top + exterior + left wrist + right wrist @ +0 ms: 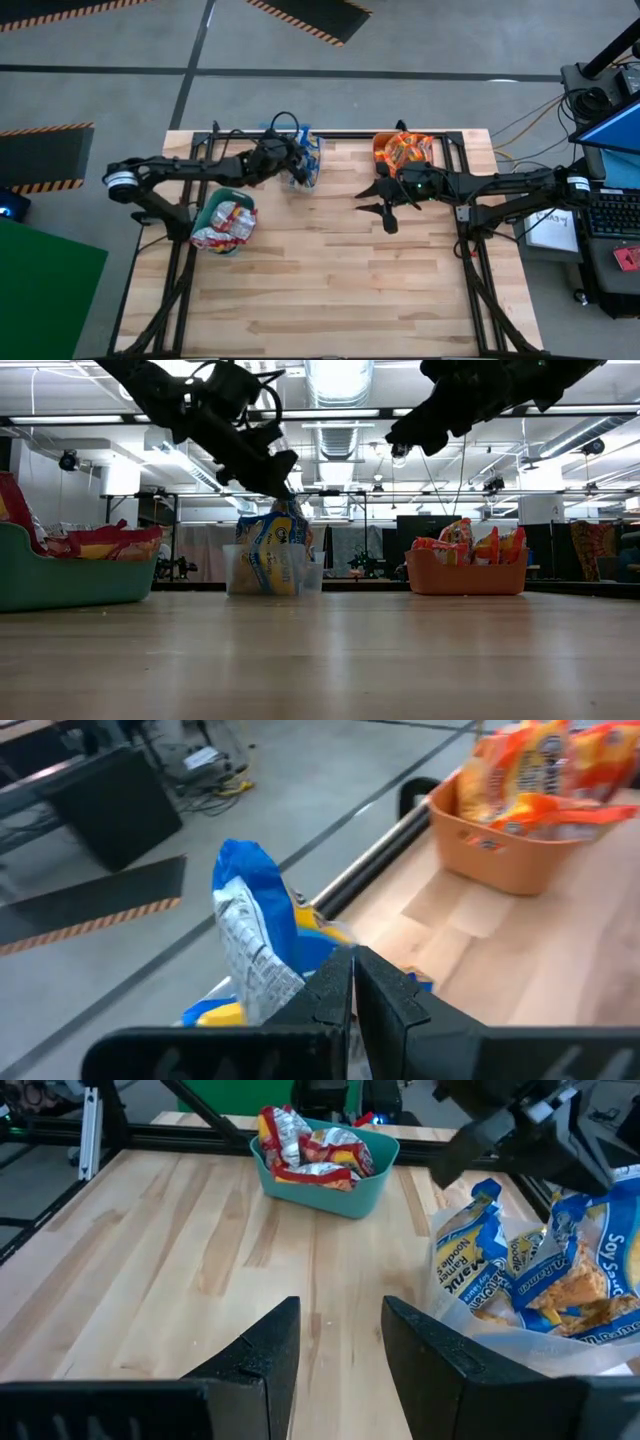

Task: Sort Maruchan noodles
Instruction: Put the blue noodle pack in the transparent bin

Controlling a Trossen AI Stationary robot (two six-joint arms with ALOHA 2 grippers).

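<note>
So all the noodles are binned. The blue packs point(307, 160) stand on end in the clear bin point(268, 572) near the middle of the desk's far edge. The orange packs point(407, 150) fill the orange bin point(500, 860) further right along that same far edge. The red-and-white packs point(228, 224) are piled in the teal bin point(335, 1188) close to the desk's left edge, a couple hanging over its rim.

The left tool point(352, 992) is right over the clear bin, fingers pressed together with nothing between them as far as I can see; a blue pack sticks up just beside the tips in its wrist view, and from table height it hangs just above the pack tops.

The right tool point(340, 1342) hovers over bare desk point(340, 280) just in front of the orange bin, fingers partly apart and empty. It points across toward the clear and teal bins. From table height that arm is well up off the desk.

Nothing loose lying on the wood anywhere that I can spot.
</note>
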